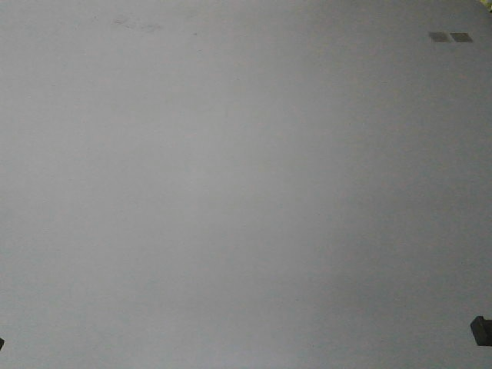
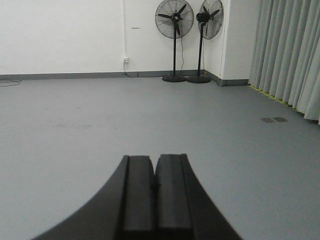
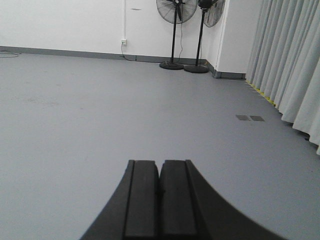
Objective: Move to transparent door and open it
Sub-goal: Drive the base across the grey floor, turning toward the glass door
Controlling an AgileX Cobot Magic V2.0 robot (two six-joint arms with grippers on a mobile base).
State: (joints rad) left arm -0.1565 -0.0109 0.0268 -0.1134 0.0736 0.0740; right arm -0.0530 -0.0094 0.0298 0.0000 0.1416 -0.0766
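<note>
No transparent door shows in any view, so neither its direction nor the nearer arm can be judged; the left gripper and right gripper, jaws together on nothing, face open grey floor, pedestal fans and a curtain.

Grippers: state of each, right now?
Left gripper: closed, holding nothing.
Right gripper: closed, holding nothing.

Two black pedestal fans by the white wall, grey curtain alongside grey floor.
</note>
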